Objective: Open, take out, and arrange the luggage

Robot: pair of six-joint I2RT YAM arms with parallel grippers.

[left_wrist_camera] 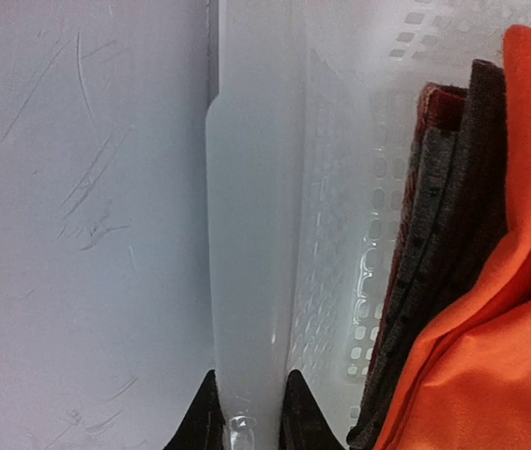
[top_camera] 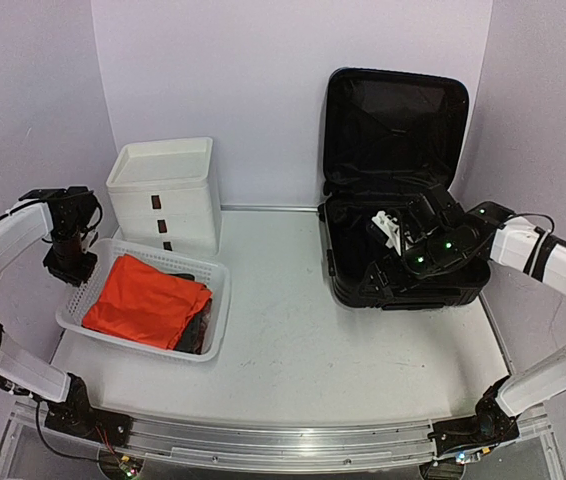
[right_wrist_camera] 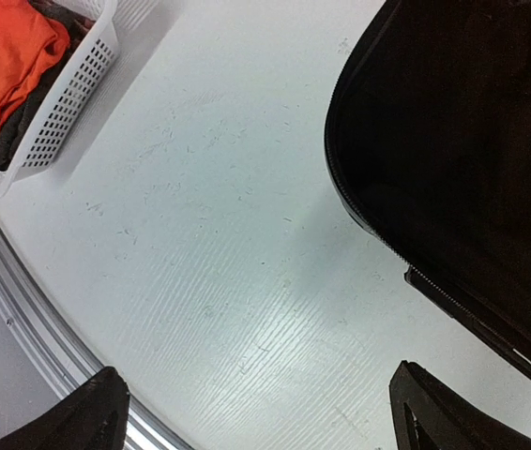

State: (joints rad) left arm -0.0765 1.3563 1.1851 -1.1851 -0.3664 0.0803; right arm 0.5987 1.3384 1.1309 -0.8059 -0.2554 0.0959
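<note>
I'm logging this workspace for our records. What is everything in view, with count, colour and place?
luggage: one, black, back right, lid open upright
drawer box: one, white, back left
basket: one, white, front left
orange cloth: one, orange, in basket
dark cloths: a few, brown-grey, in basket beside orange cloth
table: one, white, under everything
left arm: one, white-black, jaws shut on basket rim
right arm: one, white-black, jaws open at luggage's lower half

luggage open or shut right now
Open: the luggage has its lid raised upright, and the black lined inside is exposed in the top view.
</note>
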